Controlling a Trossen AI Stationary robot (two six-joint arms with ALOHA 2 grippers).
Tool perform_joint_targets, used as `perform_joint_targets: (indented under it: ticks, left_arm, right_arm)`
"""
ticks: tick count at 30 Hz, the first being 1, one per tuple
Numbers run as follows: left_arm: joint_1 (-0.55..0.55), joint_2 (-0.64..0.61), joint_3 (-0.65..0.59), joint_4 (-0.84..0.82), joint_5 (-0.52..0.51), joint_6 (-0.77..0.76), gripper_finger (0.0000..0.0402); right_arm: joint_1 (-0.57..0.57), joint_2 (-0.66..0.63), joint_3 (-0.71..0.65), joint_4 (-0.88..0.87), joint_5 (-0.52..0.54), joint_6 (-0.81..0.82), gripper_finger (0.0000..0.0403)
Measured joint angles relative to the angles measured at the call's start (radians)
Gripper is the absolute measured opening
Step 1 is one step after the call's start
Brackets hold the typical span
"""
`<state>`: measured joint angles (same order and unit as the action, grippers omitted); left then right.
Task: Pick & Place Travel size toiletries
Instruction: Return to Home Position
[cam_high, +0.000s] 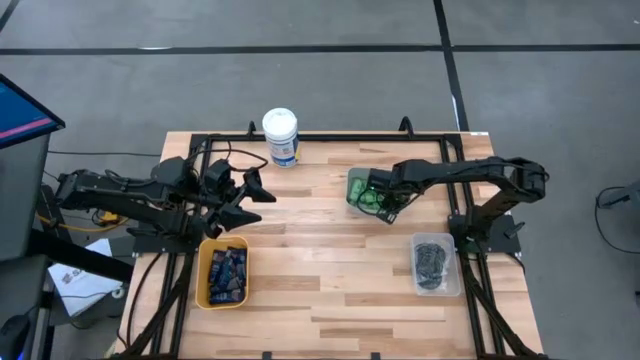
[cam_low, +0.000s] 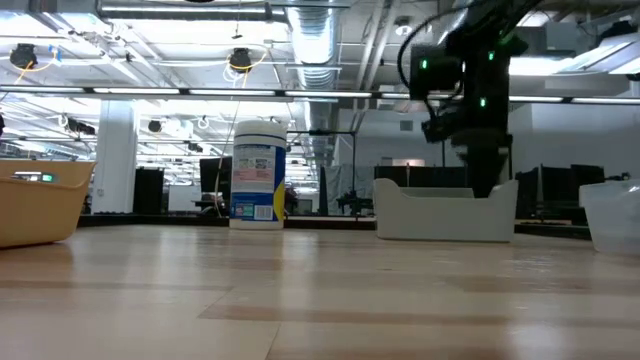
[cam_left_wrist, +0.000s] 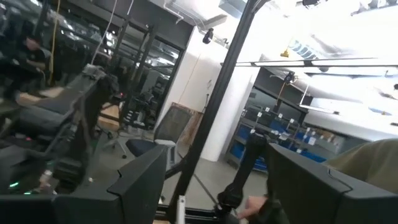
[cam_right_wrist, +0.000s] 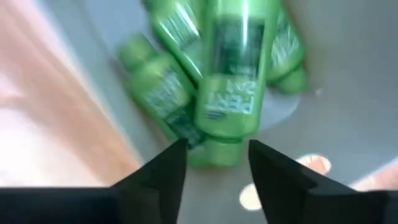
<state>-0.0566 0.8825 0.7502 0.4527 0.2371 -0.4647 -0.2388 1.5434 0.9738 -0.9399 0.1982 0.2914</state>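
Several bright green bottles (cam_right_wrist: 233, 81) lie heaped in a white bin (cam_high: 357, 193) right of the table's middle. My right gripper (cam_right_wrist: 214, 163) reaches down into this bin, open, its fingertips standing on either side of the cap end of the topmost green bottle. Flat dark navy tubes (cam_high: 226, 272) fill a yellow bin (cam_high: 205, 270) at the near left. Small dark grey looped items sit in a clear bin (cam_high: 455, 268) at the near right. My left gripper (cam_high: 250, 198) hovers open above the table, just beyond the yellow bin, holding nothing. My right gripper comes from above, slanting down into the white bin, with the cap end (cam_right_wrist: 214, 152) of the topmost green bottle between its open fingertips (cam_right_wrist: 168, 165). I cannot tell whether either finger touches it. The bottle lies on the other bottles.
A tall white canister with a blue label (cam_high: 281, 137) stands upright near the table's far edge, between the two arms. Bare wood stretches across the table's middle and near side (cam_high: 330, 290). A black frame (cam_high: 330, 140) runs along the table's far edge and sides.
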Motion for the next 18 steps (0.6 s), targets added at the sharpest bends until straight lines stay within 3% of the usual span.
perform_joint_targets:
  ticks: [8,18]
  left_arm:
    - [0.029,-0.036,0.0,-0.012,0.001,0.066,0.027]
    - [0.081,-0.216,0.0,-0.309,-0.003,0.136,0.027]
  right_arm:
    - [-0.002,-0.172,0.125,0.0,-0.017,-0.022,0.0256]
    - [-0.007,-0.538,0.111,0.056,-0.017,-0.043,0.0249]
